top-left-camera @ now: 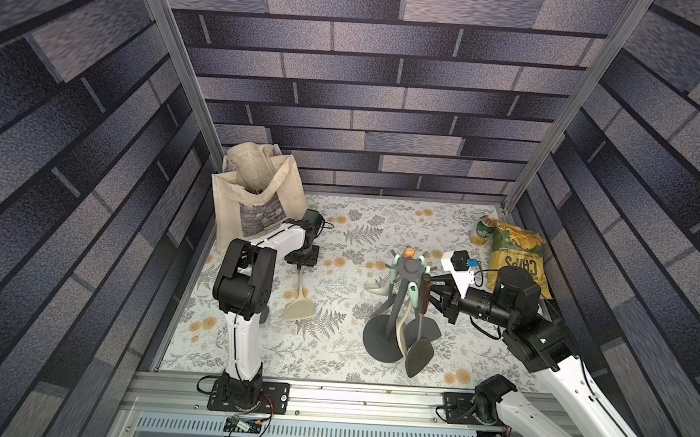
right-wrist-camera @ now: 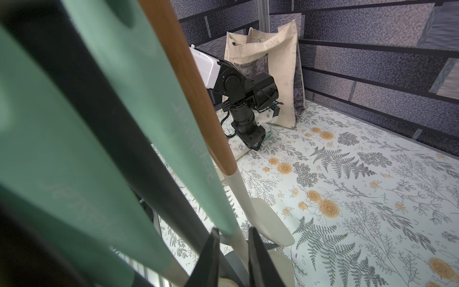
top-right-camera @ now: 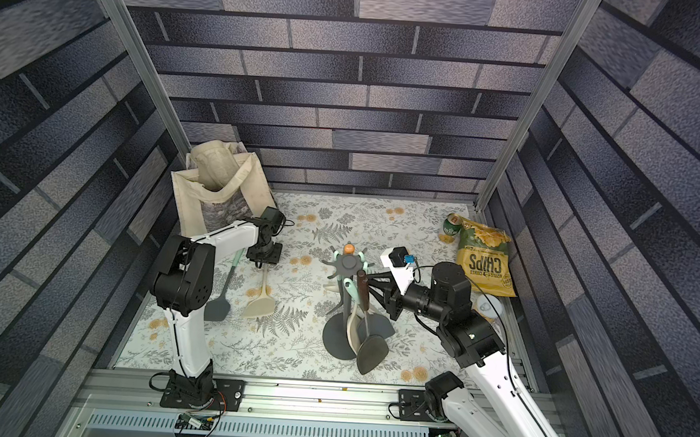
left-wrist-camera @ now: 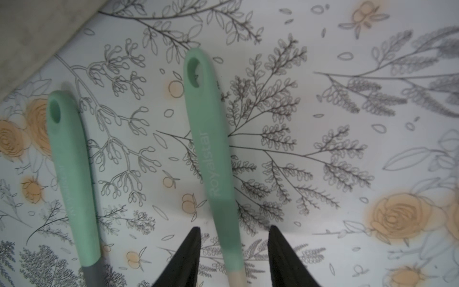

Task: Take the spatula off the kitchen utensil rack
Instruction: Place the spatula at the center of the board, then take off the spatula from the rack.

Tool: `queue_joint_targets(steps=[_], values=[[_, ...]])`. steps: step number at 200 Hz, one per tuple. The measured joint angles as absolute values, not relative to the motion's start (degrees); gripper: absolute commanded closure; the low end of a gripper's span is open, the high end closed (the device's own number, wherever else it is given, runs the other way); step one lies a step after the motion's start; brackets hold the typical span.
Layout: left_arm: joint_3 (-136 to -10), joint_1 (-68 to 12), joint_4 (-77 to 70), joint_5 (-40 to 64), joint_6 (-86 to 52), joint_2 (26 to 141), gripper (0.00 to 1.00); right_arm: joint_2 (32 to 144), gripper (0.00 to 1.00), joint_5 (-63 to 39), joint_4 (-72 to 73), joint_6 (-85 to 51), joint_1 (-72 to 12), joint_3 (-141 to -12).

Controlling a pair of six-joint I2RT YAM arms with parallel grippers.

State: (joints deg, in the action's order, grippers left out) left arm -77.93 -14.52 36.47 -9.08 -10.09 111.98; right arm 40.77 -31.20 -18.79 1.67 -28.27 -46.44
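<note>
Spatula (top-left-camera: 425, 293), brown-handled, hangs head-down on the 4 o'clock side of the rack (top-left-camera: 411, 268). Right gripper (top-left-camera: 432, 292), the nearer, sits just at its 3 o'clock; whether it grips I cannot tell. Left gripper (left-wrist-camera: 234, 227), jaws apart, hovers over a beige spatula (top-left-camera: 299, 304) at 9 o'clock.

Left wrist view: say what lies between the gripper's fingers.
A mint-green spatula handle, flat on the floral table; the fingers stand clear of it. Left wrist view shows this.

The dark grey round-based utensil rack (top-left-camera: 376, 342) looks matt and smooth, the mint-green rubbery spatula handle (left-wrist-camera: 208, 139) matt, the brown wooden handle (right-wrist-camera: 189, 82) lightly polished, the cream tote bag (top-left-camera: 226, 208) coarse cloth, the yellow chips bag (top-left-camera: 517, 254) glossy film.
</note>
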Motion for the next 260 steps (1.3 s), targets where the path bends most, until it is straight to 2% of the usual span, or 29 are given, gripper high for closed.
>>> queue_joint_targets(steps=[9,24,50,65,78,109,158,205,260], values=[[-76.1,-14.5,34.9,-8.4,-10.1,109.8,0.51,40.7,0.68,-30.0,-19.3,2.1,-28.3,-46.7],[-73.0,-14.9,31.8,-7.0,-10.1,105.1,0.49,40.3,0.58,-28.0,-20.0,2.4,-28.3,-46.8],[-67.2,-15.0,24.4,-2.8,-10.0,95.7,0.48,38.5,0.5,-24.1,-21.5,2.0,-28.3,-46.8],[-62.7,-15.2,18.7,0.8,-10.0,90.2,0.43,37.0,0.48,-22.2,-22.2,1.6,-28.3,-46.8],[-58.3,-15.3,13.4,4.3,-9.9,85.9,0.39,35.7,0.47,-20.9,-22.6,1.3,-28.3,-46.8],[-51.1,-15.9,3.5,12.4,-9.8,79.0,0.38,32.0,0.47,-20.3,-23.0,0.5,-28.3,-46.8],[-43.9,-18.7,-9.9,22.5,-9.6,70.4,0.46,25.2,0.48,-25.0,-22.8,-0.6,-28.3,-45.0],[-43.4,-24.3,-15.0,27.7,-9.5,65.4,0.47,25.7,0.51,-32.2,-22.7,-1.9,-28.3,-44.9],[-43.9,-29.4,-15.9,30.0,-9.4,60.5,0.47,26.3,0.51,-35.6,-22.5,-2.1,-28.3,-45.1]])
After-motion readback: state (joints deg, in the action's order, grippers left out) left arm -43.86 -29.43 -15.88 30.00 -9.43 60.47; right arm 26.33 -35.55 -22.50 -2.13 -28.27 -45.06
